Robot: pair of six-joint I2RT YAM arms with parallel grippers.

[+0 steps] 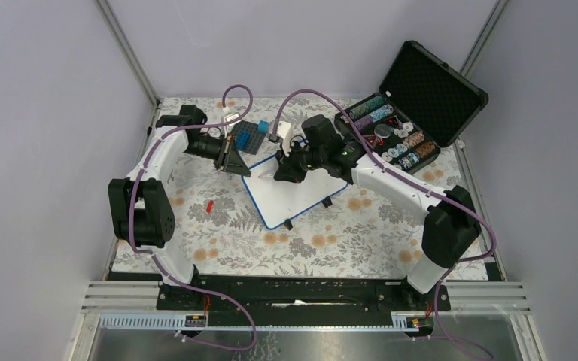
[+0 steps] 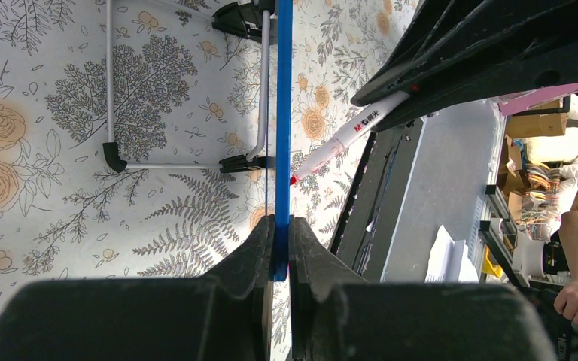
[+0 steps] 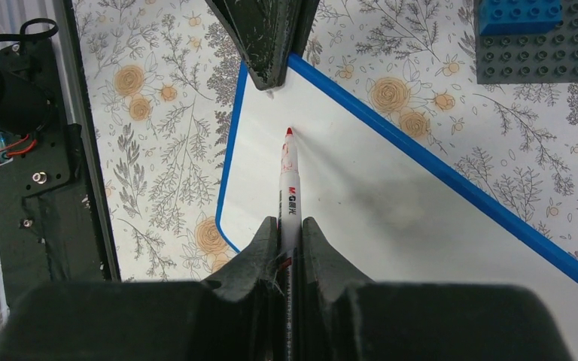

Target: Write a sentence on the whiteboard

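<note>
The whiteboard (image 1: 295, 199) stands propped up in the middle of the bench (image 1: 218, 241). Its visible face is blank, so I judge the sentence not yet begun. My right claw (image 3: 290, 226) pinches the red marker (image 3: 289, 177), tip by the far-left corner. My left claw (image 2: 281, 226) clamps the blue rim (image 2: 284, 113) there.

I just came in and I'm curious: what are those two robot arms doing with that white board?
The left pincer is shut on the blue rim of the whiteboard, holding it by one corner. The right pincer grips a red marker, with the tip pointing at the board close to that corner. No letters show on the board yet, only a faint grey smudge.
</note>
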